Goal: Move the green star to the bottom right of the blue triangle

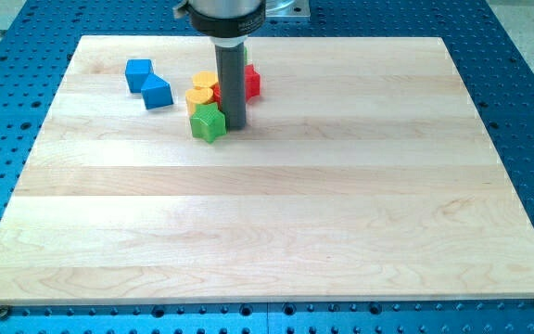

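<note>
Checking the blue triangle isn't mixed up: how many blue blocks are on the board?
2, both near the view's top left: a blue block and the blue triangle touching it, left of the green star and my tip. The rod might hide others.

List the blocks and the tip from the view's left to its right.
Blue block → blue triangle → yellow block → green star → my tip → red block.

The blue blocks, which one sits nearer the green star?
The lower-right blue block, toward the view's centre, is nearer the green star. The other blue block lies farther up and left. My tip is just right of the star.
</note>
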Available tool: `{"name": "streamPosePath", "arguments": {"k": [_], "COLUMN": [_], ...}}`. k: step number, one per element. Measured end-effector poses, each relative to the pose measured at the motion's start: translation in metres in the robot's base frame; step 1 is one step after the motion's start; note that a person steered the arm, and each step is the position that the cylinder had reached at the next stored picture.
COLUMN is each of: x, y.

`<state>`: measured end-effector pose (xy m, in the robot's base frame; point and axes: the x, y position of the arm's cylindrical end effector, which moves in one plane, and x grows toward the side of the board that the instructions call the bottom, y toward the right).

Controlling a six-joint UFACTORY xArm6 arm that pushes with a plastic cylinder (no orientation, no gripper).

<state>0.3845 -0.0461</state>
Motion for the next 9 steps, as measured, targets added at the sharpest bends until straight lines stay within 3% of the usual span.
{"name": "streamPosePath", "arguments": {"k": [1,2,3,6,9], "x": [0.054,0.086,0.100,0.099,0.064], "y": [0.026,-0.007,-0.003,-0.006,-0.016]}}
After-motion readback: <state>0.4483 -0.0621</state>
